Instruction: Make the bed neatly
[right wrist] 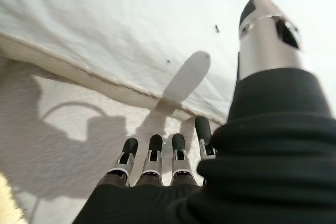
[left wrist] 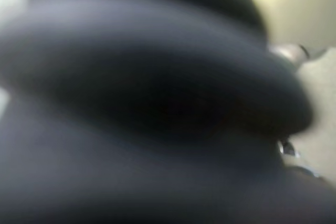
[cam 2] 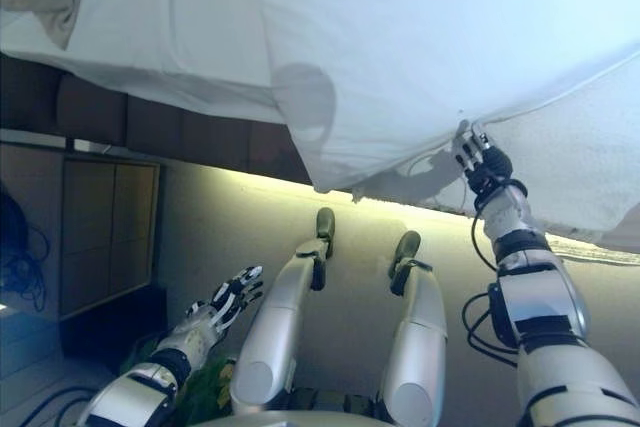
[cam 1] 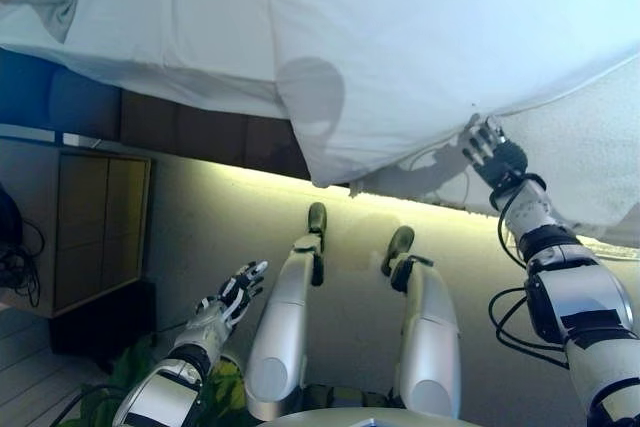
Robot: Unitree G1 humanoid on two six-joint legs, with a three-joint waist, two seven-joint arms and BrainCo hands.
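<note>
Your right robot hand (cam 2: 482,162): fingers straight, loose, tips at white duvet (cam 2: 420,57) hem, grasping nothing. Left robot hand (cam 1: 236,294): low, spread wide, well clear of bed (cam 1: 580,162).

Wooden cabinet (cam 1: 100,227) at left, green plant (cam 1: 130,372) below it.

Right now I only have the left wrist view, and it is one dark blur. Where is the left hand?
Observer: The left hand hangs low over the floor, fingers spread, holding nothing, apart from the bed.
Operator: And the right one?
Observer: The right hand is up at the hem of the white fabric duvet, fingers straight, thumb apart, not gripping it.
Operator: What lies under that hem?
Observer: A white textured under-layer; the fingertips point at the hem's seam from over it.
</note>
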